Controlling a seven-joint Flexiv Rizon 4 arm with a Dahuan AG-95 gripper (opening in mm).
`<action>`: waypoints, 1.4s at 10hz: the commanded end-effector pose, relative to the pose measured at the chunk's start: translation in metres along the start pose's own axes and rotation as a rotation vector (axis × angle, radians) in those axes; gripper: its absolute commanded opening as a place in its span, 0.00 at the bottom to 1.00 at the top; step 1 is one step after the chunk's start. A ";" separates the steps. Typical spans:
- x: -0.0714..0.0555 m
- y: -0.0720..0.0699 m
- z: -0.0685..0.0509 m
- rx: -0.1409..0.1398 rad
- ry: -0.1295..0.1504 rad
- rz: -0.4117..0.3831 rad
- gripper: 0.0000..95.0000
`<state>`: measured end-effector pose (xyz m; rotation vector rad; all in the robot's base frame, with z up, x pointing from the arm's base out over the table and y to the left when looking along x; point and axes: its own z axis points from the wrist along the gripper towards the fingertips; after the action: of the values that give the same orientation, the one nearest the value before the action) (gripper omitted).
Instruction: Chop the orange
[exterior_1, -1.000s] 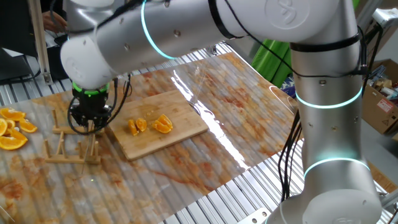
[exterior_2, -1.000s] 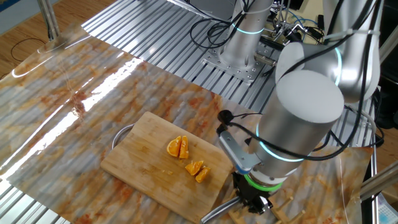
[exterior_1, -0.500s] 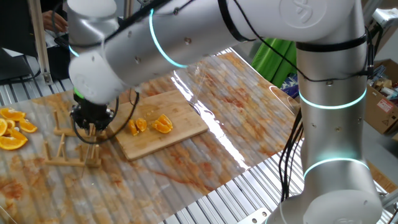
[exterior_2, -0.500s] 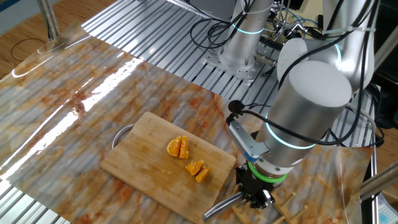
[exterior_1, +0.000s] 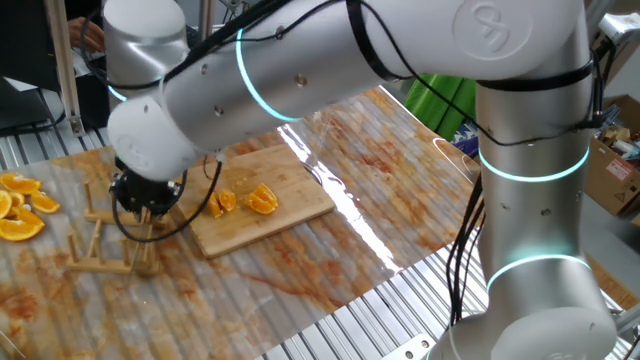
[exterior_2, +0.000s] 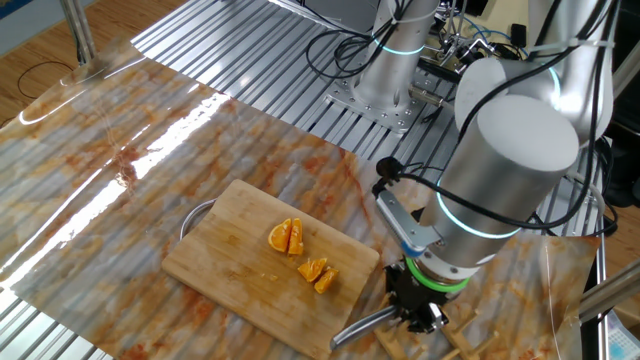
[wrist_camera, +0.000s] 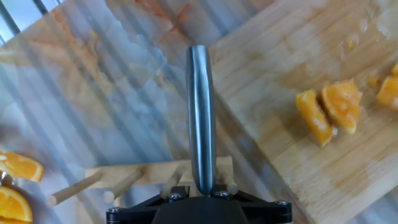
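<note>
The tool is closed narrowly on the blade end of a knife, whose grey handle runs out from between the fingers, past the wooden rack and over the counter beside the cutting board. In one fixed view the tool hangs above that rack, just left of the board.

The risk, as I judge it, lies in the rack: its pegs stand close under the tool, and lowering the knife off line could catch a peg and tip or drag the light frame across the counter. The handle also reaches close to the board's corner, so a careless swing could nudge the board and scatter the fruit. A slip in the narrow grip would let the blade twist.

The orange lies near the middle of the board, already cut into a few small wedges in two little clusters, bright flesh with paler rind edges. In the hand view the pieces sit at the right, well apart from the handle. Bigger orange slices lie heaped at the far left of the counter.
</note>
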<state>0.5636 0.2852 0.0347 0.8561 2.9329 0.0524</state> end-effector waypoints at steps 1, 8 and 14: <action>0.000 0.002 0.005 0.014 -0.040 -0.003 0.60; 0.001 0.003 0.005 -0.031 0.008 0.010 0.60; -0.001 0.005 0.001 -0.045 0.022 0.003 0.00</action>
<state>0.5678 0.2892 0.0351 0.8856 2.9274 0.1560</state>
